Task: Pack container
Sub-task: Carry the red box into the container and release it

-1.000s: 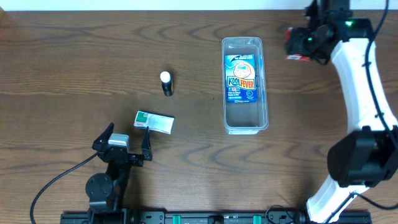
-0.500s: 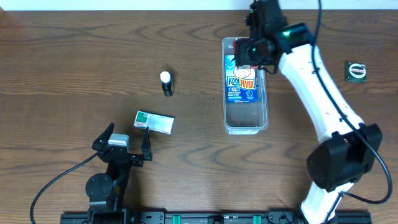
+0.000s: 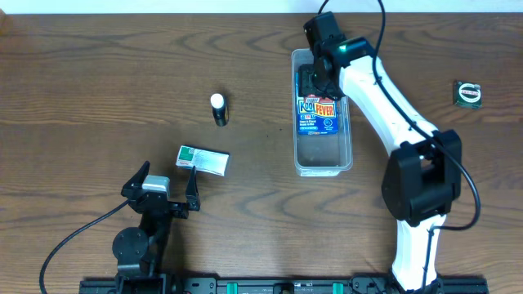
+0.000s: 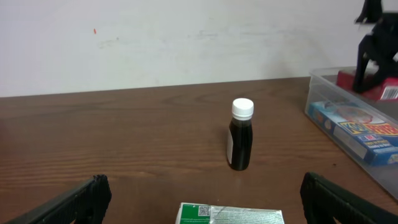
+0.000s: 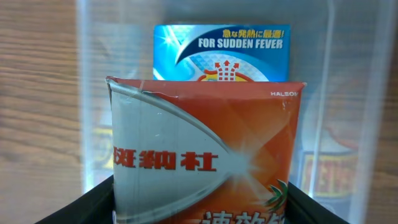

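The container (image 3: 323,169) is a long clear bin right of the table's middle, with a blue Kool Fever box (image 3: 318,116) lying in it. My right gripper (image 3: 315,78) is over the bin's far end, shut on an orange and silver box (image 5: 205,149) that hangs above the blue box (image 5: 221,53) between the bin walls. In the left wrist view the bin (image 4: 323,115) and the orange box (image 4: 388,90) show at the right. My left gripper (image 3: 163,184) is open and empty, just short of a green and white sachet (image 3: 203,160).
A small dark bottle with a white cap (image 3: 219,109) stands left of the bin, and it also shows in the left wrist view (image 4: 240,135). A small green packet (image 3: 468,93) lies at the far right. The sachet (image 4: 230,214) lies on the table just beyond the left fingers' tips.
My right arm has swung left from beyond the bin's right side to over its far end, carrying the orange box. The green packet is uncovered. The left arm has not moved.
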